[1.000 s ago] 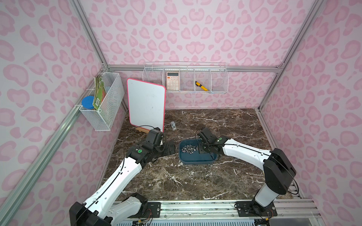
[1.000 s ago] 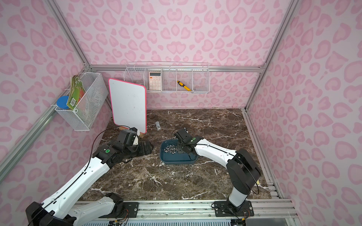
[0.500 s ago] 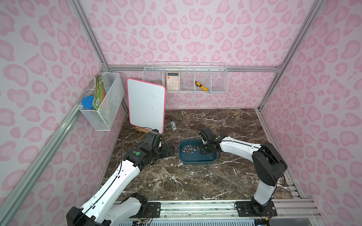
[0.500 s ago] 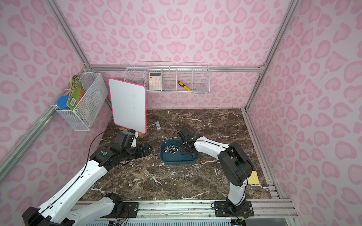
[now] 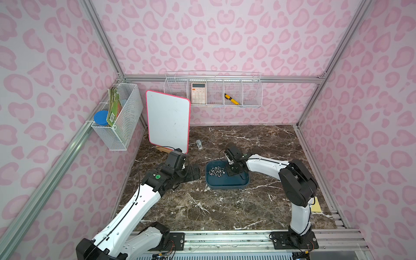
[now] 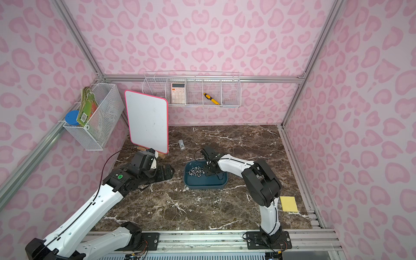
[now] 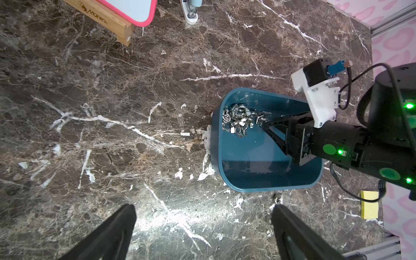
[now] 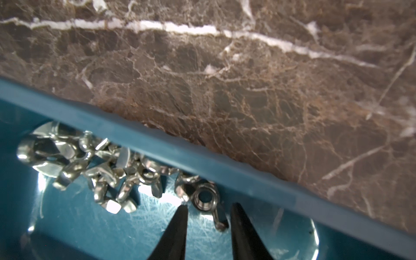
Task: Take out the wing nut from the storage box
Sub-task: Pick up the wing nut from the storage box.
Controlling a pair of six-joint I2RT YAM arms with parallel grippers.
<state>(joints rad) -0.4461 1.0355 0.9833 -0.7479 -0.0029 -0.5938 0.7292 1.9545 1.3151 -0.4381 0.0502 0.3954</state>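
The teal storage box (image 5: 227, 188) (image 6: 203, 186) (image 7: 216, 146) sits mid-table with a heap of silver wing nuts (image 5: 216, 171) (image 6: 196, 171) (image 7: 238, 120) at its far left corner. My right gripper (image 5: 231, 172) (image 6: 208, 172) (image 7: 263, 122) (image 8: 208, 208) reaches down inside the box. Its jaws are narrow but open, straddling one wing nut (image 8: 206, 198) at the edge of the heap, close to the box rim (image 8: 180, 155). My left gripper (image 5: 193, 173) (image 6: 167, 172) (image 7: 203, 206) hovers well above the table left of the box, wide open and empty.
A small metal nut (image 7: 278, 198) lies on the table just outside the box. A whiteboard (image 5: 167, 122) on a wooden stand and a stapler (image 5: 198, 144) stand behind. A yellow pad (image 6: 288, 203) lies at the front right. Wire baskets (image 5: 213, 92) (image 5: 119, 114) hang on the walls.
The right gripper's jaws have narrowed inside the box, and its elbow has swung nearer to the box. The left arm has barely shifted.
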